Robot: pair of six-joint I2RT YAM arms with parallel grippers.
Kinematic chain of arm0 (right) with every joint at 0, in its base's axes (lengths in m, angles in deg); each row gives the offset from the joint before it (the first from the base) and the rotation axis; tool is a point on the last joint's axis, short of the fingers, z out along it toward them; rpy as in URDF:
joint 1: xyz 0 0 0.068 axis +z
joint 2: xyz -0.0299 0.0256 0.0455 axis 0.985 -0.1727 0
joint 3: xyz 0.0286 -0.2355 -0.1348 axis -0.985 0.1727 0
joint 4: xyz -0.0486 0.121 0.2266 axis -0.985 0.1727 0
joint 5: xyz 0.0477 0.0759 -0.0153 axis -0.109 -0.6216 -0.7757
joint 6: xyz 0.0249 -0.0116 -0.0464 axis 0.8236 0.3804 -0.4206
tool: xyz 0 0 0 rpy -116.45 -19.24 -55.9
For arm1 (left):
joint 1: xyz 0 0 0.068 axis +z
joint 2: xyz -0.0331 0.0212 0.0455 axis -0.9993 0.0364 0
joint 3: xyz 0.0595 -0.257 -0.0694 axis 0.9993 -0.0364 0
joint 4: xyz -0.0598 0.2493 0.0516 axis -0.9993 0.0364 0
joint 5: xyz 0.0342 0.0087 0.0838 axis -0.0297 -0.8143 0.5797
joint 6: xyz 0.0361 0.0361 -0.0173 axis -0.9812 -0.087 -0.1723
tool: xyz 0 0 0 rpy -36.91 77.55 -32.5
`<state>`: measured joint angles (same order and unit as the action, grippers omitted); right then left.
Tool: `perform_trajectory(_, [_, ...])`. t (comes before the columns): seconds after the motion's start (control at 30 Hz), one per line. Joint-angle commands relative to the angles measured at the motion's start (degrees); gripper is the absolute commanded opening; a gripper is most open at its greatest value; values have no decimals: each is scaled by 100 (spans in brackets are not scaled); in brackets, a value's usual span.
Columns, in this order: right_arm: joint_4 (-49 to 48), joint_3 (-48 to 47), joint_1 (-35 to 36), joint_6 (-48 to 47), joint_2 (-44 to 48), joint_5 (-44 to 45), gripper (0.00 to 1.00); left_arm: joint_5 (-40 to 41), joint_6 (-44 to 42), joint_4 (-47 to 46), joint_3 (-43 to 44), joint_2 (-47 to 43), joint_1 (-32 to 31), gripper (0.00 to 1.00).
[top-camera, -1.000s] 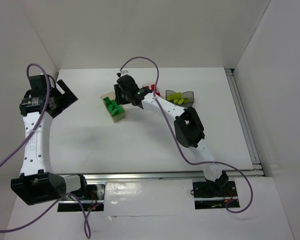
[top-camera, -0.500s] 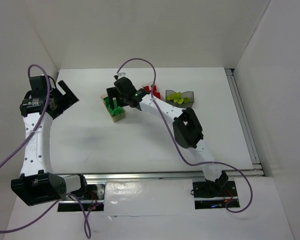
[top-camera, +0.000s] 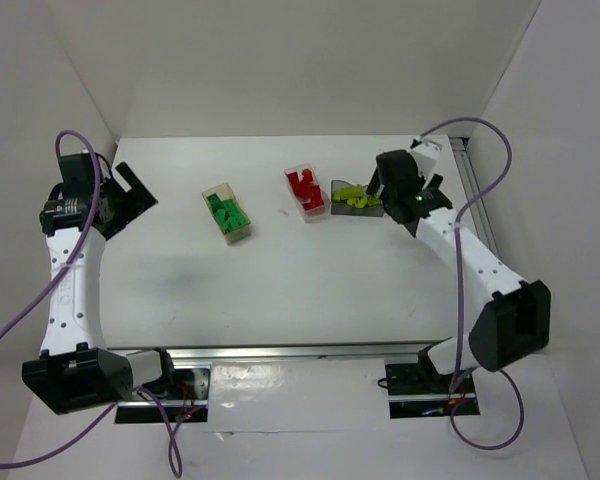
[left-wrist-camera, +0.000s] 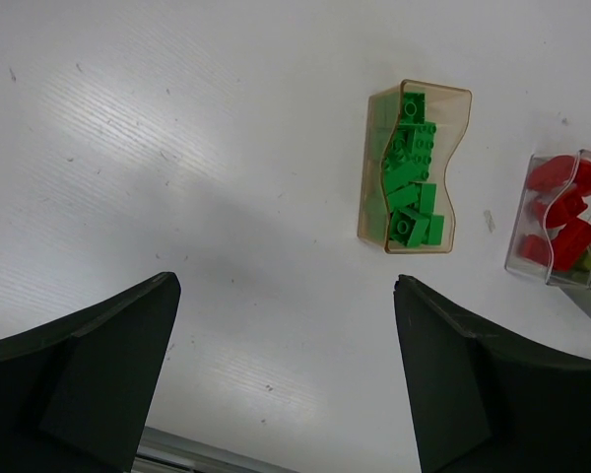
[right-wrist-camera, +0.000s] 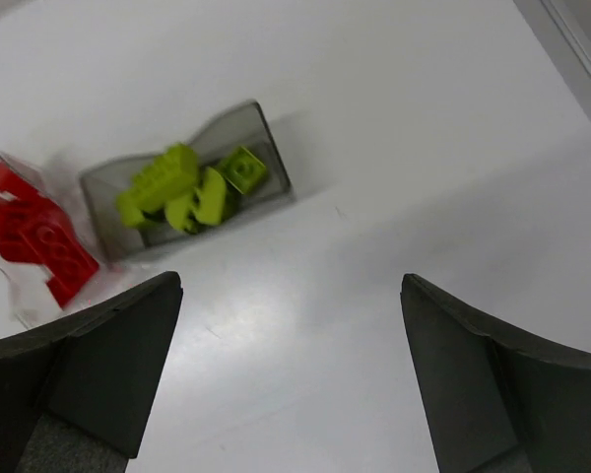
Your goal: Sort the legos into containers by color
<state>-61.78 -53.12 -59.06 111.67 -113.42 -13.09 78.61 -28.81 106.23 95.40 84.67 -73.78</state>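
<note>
Three containers stand in a row at the back of the table. The tan container (top-camera: pixel 214 194) (left-wrist-camera: pixel 369 202) holds dark green legos (top-camera: pixel 228 214) (left-wrist-camera: pixel 411 187). Red legos (top-camera: pixel 306 189) (left-wrist-camera: pixel 561 212) (right-wrist-camera: pixel 34 236) fill the clear container (top-camera: pixel 293 174) (left-wrist-camera: pixel 517 261). Lime legos (top-camera: pixel 354 195) (right-wrist-camera: pixel 182 187) lie in the smoky grey container (top-camera: pixel 377 186) (right-wrist-camera: pixel 231 123). My right gripper (top-camera: pixel 388 178) (right-wrist-camera: pixel 291 284) hangs open and empty just right of the grey container. At the far left my left gripper (top-camera: pixel 132 197) (left-wrist-camera: pixel 286 284) is open and empty, well away from the containers.
An aluminium rail (top-camera: pixel 485 240) runs along the table's right edge and another (top-camera: pixel 320 350) along the front by the arm bases. White walls close in the back and both sides. A purple cable (top-camera: pixel 460 125) loops above the right wrist.
My right arm has swung from over the tan container across to the right, beside the grey container, and its jaws have opened. The left arm has not moved.
</note>
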Motion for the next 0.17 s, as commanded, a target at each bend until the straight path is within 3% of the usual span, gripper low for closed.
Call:
perform_trajectory(0.0, [803, 564, 134, 407, 440, 505, 99, 76, -157, -82, -50, -149, 28, 99])
perform_trajectory(0.13, [945, 1073, -69, 503, 914, 356, 99, 15, -157, -196, -50, -202, 28, 98])
